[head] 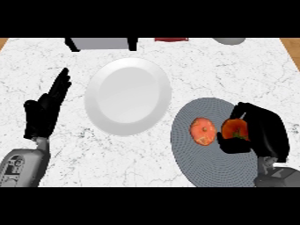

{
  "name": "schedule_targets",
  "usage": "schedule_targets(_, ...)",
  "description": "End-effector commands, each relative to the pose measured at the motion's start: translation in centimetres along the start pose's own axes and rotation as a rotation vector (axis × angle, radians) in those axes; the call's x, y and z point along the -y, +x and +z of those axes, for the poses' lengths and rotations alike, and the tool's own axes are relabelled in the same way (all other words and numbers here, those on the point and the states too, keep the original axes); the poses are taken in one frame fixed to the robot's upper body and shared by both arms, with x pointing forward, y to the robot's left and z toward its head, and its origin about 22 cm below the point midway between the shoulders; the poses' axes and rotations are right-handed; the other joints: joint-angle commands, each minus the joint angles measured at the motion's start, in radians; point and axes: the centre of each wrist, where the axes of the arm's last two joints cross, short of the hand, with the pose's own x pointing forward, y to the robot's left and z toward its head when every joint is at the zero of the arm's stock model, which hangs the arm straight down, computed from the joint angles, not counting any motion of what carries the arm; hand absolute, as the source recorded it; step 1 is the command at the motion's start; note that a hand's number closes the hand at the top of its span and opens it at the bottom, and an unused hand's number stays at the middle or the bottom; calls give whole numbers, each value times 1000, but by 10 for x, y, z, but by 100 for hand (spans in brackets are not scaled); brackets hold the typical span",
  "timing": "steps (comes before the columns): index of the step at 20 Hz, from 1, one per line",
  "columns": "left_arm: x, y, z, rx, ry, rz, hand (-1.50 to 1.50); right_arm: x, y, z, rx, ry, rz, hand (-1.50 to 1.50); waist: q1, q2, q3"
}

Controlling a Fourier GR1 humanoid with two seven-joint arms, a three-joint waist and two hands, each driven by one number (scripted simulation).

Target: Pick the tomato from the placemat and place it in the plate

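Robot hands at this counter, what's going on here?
The right hand is curled round a tomato at the grey placemat; it hasn't reached the white plate just left of the mat. A second orange-red fruit lies beside it on the mat. The left hand rests open, fingers up, at the left.

Left hand (pixel 43 115) open, fingers straight, resting left; right hand (pixel 266 132) curled round tomato (pixel 234 129).

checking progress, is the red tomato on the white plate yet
No, the tomato is over the grey round placemat, in the right hand.
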Motion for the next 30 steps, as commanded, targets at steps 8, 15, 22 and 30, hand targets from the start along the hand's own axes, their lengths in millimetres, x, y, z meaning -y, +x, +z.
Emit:
schedule_targets(8,21,0,1,8,-26,10,0,47,96,39,332,-251,-131,150,23,9,2)
schedule_targets(15,4,9,-15,31,-35,-4,0,29,167,22,326,-123,-237,150,37,13,2)
schedule_targets(22,21,7,-3,26,-38,5,0,-5,207,-20,318,-44,-265,150,57,14,2)
schedule_targets(30,8,16,-17,43,-63,-14,0,-42,229,-56,259,8,-23,150,69,22,1)
